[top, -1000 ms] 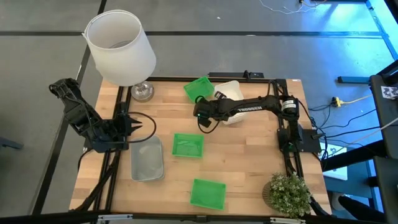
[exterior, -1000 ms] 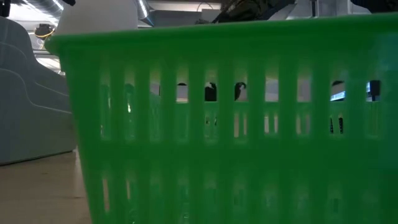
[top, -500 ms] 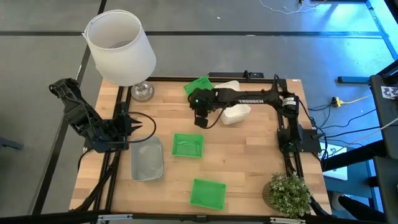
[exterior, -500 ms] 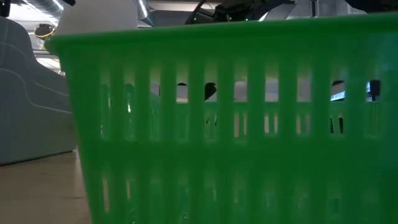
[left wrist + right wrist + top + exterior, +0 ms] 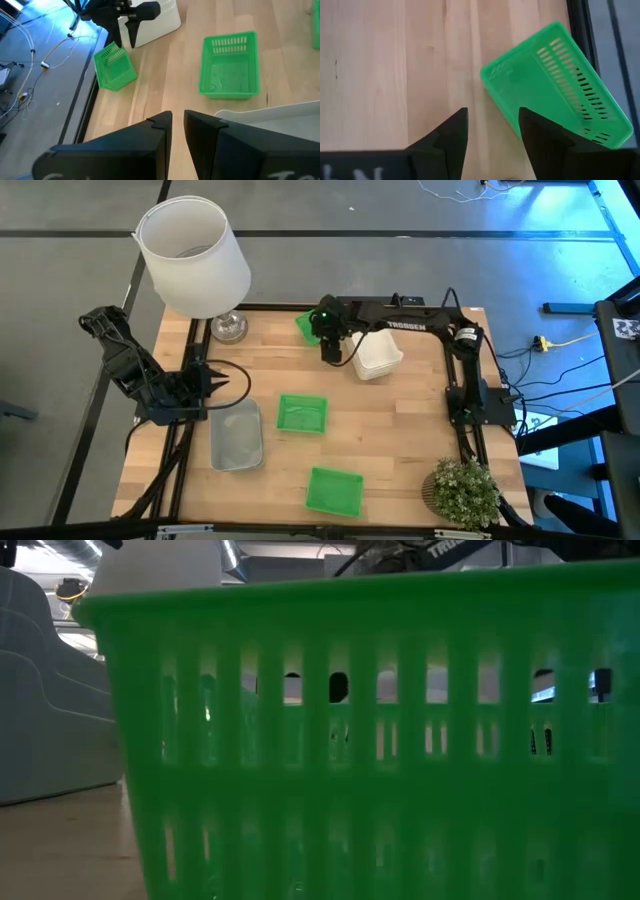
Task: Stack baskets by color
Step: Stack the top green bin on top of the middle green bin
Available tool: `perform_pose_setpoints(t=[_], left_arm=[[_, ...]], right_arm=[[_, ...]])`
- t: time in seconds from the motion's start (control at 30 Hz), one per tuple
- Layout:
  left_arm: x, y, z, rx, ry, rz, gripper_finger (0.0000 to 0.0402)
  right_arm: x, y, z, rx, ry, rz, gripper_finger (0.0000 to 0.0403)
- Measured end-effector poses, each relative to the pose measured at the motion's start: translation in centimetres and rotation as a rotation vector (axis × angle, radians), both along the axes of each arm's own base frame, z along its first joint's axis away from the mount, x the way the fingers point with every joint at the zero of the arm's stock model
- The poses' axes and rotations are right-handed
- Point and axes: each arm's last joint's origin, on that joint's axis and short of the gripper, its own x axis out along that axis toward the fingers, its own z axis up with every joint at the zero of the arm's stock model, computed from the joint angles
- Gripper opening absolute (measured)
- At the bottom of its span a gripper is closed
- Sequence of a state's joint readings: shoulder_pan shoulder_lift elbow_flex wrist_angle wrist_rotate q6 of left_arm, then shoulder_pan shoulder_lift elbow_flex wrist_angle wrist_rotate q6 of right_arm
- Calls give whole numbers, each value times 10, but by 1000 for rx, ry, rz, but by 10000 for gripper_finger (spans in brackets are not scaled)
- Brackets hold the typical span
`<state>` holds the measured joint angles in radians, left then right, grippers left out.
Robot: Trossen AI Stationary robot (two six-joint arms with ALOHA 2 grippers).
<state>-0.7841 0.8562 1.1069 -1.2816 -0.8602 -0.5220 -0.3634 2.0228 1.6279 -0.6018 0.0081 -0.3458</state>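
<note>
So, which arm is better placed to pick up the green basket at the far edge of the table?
The right. Its gripper hovers with open jaws right beside that green basket, while the left gripper waits across the table, next to the grey basket.

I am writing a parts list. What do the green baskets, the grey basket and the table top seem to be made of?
The green baskets look like moulded plastic, bright and slightly glossy, with slotted walls. The grey basket seems opaque plastic, since the surface under it doesn't show through. The table top looks like pale wood with a smooth matt finish; plank lines and grain show.
</note>
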Motion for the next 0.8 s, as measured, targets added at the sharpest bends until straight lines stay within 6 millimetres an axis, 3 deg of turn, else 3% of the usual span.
perform_pose_setpoints(t=[0.53, 0.8], left_arm=[[0, 2, 1, 44, -44, 38, 41], [0, 2, 2, 38, -68, 64, 41]], right_arm=[[-10, -23, -16, -35, 25, 42, 176], [-3, -29, -53, -74, 113, 33, 176]])
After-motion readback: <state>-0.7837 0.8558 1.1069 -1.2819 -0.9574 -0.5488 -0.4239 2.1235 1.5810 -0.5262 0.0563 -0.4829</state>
